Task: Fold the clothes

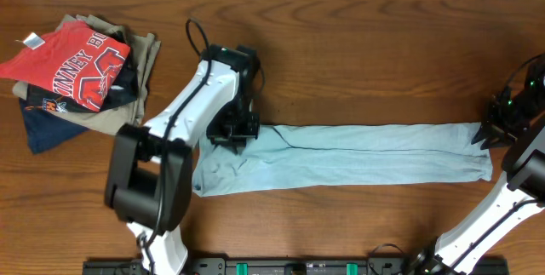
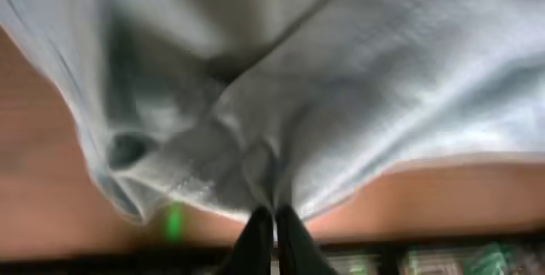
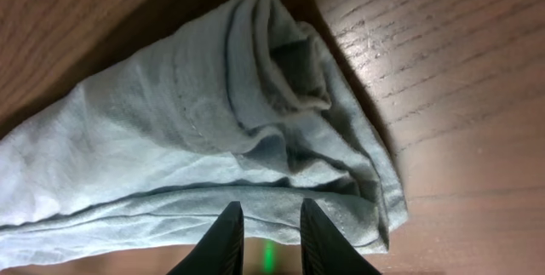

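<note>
Left tool (image 2: pixel 274 214) clamped on the one T-shirt (image 1: pixel 358 151), right tool (image 3: pixel 270 209) slightly apart.

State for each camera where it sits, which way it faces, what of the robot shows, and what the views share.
Overhead: above the table, facing straight down; left arm, right arm, the T-shirt strip, a clothes pile.
Left wrist: on the left arm, looking along the left end effector, shut on bunched shirt fabric.
Right wrist: on the right arm, looking down past the right end effector, fingers apart, at the shirt's end.
Shared: all three see the T-shirt.
</note>
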Robot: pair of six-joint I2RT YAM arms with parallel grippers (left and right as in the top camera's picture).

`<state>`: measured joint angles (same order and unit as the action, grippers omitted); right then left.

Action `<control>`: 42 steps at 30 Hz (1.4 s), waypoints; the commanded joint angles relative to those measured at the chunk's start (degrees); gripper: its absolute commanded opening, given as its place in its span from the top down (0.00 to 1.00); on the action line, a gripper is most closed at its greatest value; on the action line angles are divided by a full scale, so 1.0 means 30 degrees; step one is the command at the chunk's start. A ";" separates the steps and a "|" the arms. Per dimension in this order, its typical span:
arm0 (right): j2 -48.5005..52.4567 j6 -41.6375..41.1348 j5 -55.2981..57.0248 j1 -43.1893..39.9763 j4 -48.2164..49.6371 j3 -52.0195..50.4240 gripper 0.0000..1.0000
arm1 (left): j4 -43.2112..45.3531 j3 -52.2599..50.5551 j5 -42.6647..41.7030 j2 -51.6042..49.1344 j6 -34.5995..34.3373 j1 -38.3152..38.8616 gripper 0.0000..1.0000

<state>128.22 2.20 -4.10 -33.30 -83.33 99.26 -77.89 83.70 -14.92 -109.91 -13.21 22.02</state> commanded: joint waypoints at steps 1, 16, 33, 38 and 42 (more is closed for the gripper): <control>-0.0080 0.0277 0.0248 0.0080 -0.0036 -0.0022 0.79 | -0.1377 0.0138 -0.1792 0.1421 0.0699 -0.0007 0.94; -0.0080 0.0277 0.0284 0.0066 -0.0066 -0.0022 0.79 | 0.1654 0.0117 0.2368 0.1741 -0.0561 -0.0036 0.91; -0.0080 0.0277 0.0277 0.0066 0.0073 -0.0022 0.78 | 0.5778 -0.5391 0.7118 0.1690 -0.4269 -0.1515 0.64; -0.0080 0.0277 0.0277 0.0066 0.0073 -0.0022 0.79 | 0.8575 -0.6834 0.5158 0.1683 -0.3614 -0.1661 0.81; -0.0080 0.0277 0.0277 0.0066 0.0073 -0.0022 0.78 | 0.9151 -0.6936 0.5042 0.1683 -0.3621 -0.1661 0.90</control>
<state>128.25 2.22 -3.40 -33.30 -83.09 99.24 -50.76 63.22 1.63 -104.68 -24.69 17.26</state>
